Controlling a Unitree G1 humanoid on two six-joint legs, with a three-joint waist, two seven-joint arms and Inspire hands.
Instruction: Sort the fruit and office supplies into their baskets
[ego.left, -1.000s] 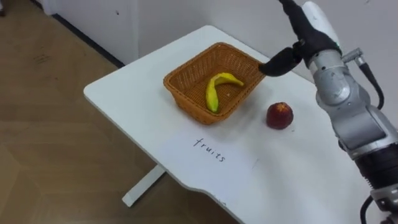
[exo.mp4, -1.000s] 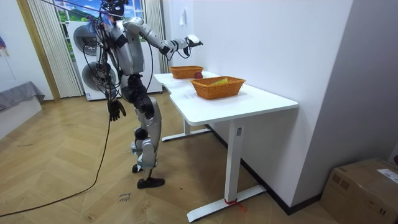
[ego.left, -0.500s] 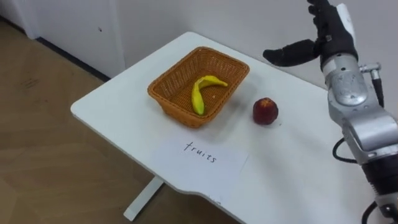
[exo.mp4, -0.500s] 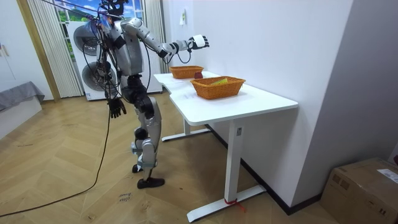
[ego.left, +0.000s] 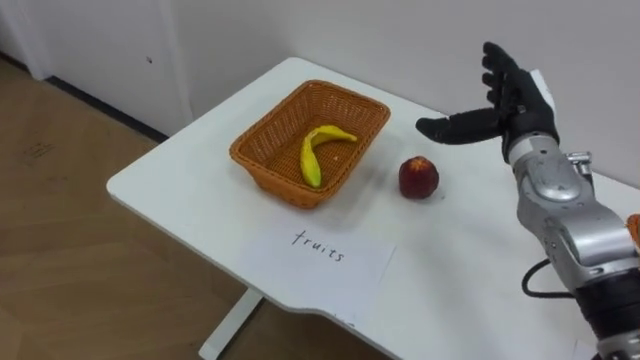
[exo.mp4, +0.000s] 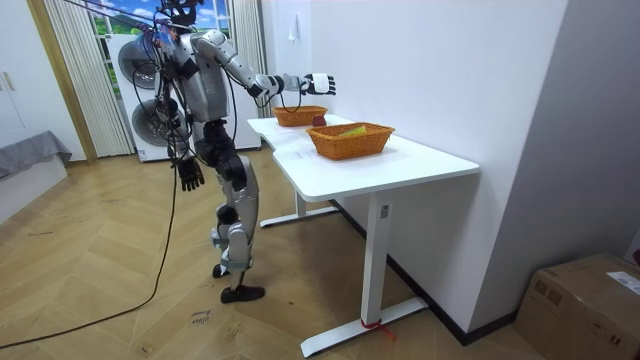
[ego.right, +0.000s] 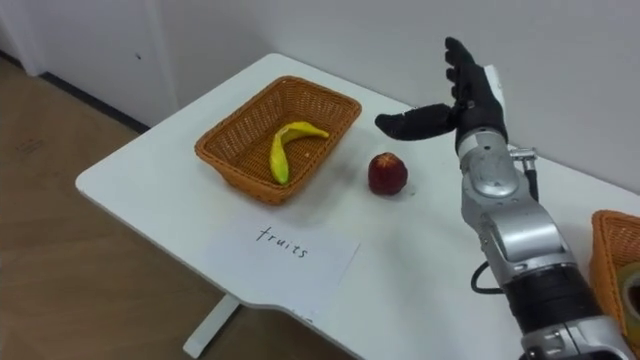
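Observation:
A wicker basket (ego.left: 270, 150) stands on the white table (ego.left: 200, 190) with a yellow banana (ego.left: 312, 152) inside it. A red apple (ego.left: 418, 177) rests on the tabletop just right of the basket. My right hand (ego.left: 512, 108) hovers above and to the right of the apple, open, fingers spread and thumb pointing toward the apple, holding nothing. In the room view I stand at the table's far end with the right arm stretched over it, right hand (exo.mp4: 318, 84) at chest height. My left hand (exo.mp4: 186, 175) hangs open at my side.
A paper label (ego.left: 322, 252) lies near the table's front edge below the basket. A second wicker basket (ego.right: 612, 250) stands at the right with something in it. The wall (ego.left: 400, 30) runs close behind the table. A washing machine (exo.mp4: 140, 100) stands behind me.
My right hand has left the basket's far corner, risen, then come down over the table to the right of the apple with fingers spread. The head camera has shifted.

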